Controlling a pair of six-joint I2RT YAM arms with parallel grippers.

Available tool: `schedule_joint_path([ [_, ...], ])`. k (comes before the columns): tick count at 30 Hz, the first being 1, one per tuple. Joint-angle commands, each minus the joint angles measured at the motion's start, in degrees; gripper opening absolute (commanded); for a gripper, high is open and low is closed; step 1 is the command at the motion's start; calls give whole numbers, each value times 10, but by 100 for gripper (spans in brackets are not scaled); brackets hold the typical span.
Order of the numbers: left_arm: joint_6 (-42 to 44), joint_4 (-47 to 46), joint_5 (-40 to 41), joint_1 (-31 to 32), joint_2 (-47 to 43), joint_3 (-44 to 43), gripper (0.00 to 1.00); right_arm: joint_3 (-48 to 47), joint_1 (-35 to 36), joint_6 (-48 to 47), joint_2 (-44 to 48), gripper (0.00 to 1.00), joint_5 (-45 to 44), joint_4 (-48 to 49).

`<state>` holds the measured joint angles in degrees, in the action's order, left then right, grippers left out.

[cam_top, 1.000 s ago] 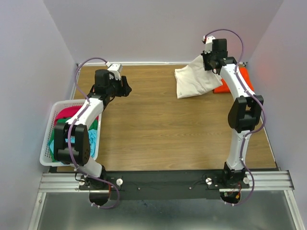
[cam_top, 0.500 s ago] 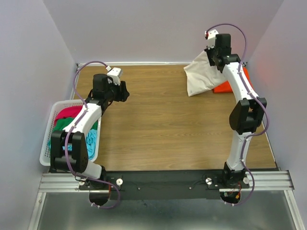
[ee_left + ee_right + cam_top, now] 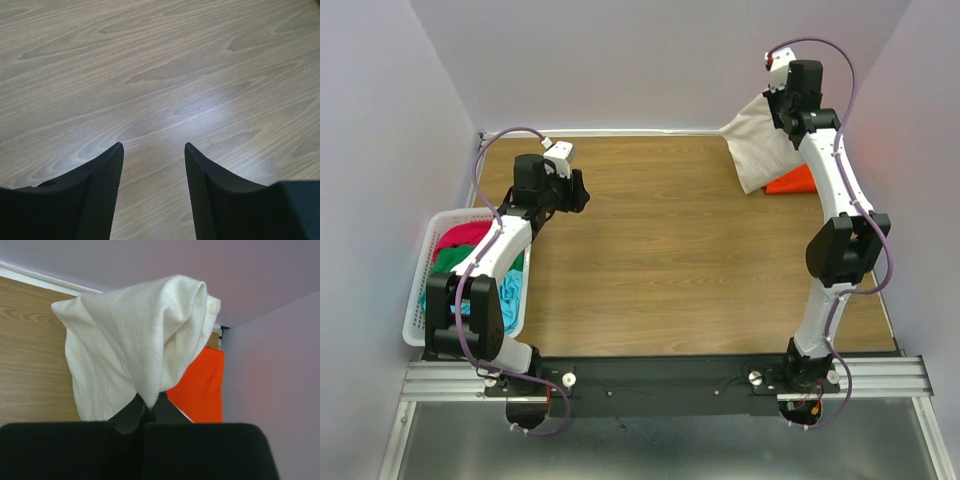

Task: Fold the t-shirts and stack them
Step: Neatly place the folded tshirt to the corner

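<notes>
Table middle: bare wood of the table (image 3: 660, 260) runs open from the arm bases to the back wall (image 3: 640, 60).
Left edge: a white lattice basket (image 3: 417, 300) sits against the left wall (image 3: 380, 150), heaped with a crimson t-shirt (image 3: 460, 238), a green t-shirt (image 3: 452, 260) and a light blue t-shirt (image 3: 510, 290); the left arm (image 3: 495, 250) crosses above it.
Left claw (image 3: 152, 146): fingers spread over bare wood.
Back right corner: the orange t-shirt (image 3: 795, 183) lies by the right wall (image 3: 920, 120); the cream-white t-shirt (image 3: 760, 145) hangs from the pinched right claw (image 3: 147, 410), screening that corner.

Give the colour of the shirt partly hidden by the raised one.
The shirt is orange; right wrist view shows it best.
</notes>
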<state>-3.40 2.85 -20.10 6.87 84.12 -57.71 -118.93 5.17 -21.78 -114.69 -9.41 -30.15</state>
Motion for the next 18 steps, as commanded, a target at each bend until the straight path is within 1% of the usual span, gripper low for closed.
schedule_joint_path([
  [1, 8, 2, -1, 2, -1, -7, 60, -10, -15, -15, 38, 0, -16, 6],
  [10, 9, 2, -5, 2, 4, -7, 60, 4, -50, -15, 38, 0, 6, 5],
  [11, 9, 2, -6, 2, 4, -7, 60, -2, -65, -17, 28, 0, 11, 6],
  [18, 10, 2, -4, 2, 10, -6, 60, -47, -91, -20, -43, 0, 20, 6],
])
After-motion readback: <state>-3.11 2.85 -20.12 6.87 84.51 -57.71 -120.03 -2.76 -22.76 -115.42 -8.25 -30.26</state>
